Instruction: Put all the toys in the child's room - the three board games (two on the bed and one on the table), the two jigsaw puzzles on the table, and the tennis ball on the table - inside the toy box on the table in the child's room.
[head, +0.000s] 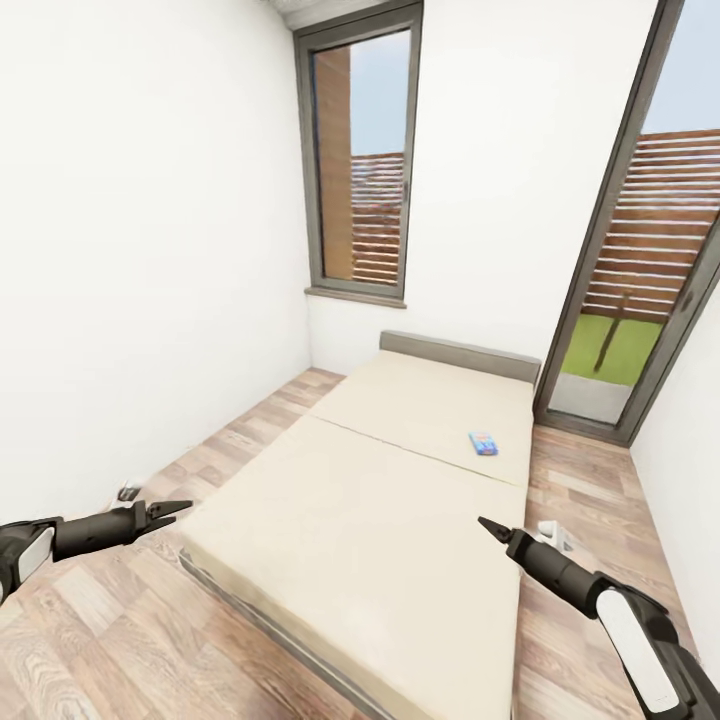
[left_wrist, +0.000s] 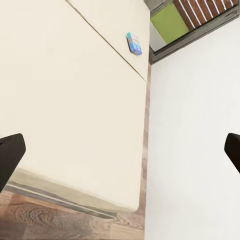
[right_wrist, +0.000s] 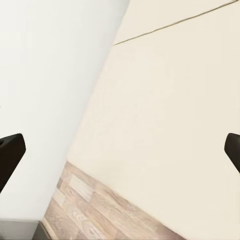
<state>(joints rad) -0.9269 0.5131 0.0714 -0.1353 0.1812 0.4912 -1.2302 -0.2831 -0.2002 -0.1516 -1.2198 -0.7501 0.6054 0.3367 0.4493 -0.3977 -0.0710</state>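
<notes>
Facing the bed (head: 400, 520), the robot holds both arms low and apart, ready to reach. The small blue board game (head: 484, 443) lies on the far mattress half, well beyond the left tool (head: 172, 513) and right tool (head: 490, 527). In the wrist views each tool's fingers sit spread wide with nothing between them.

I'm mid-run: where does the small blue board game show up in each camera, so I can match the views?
Head view: small blue board game on the bed's far mattress half, right of centre, near the seam.
Left wrist view: same box near the top, just past the seam.
Right wrist view: not in it.
Shared landmark: mattress seam.
</notes>
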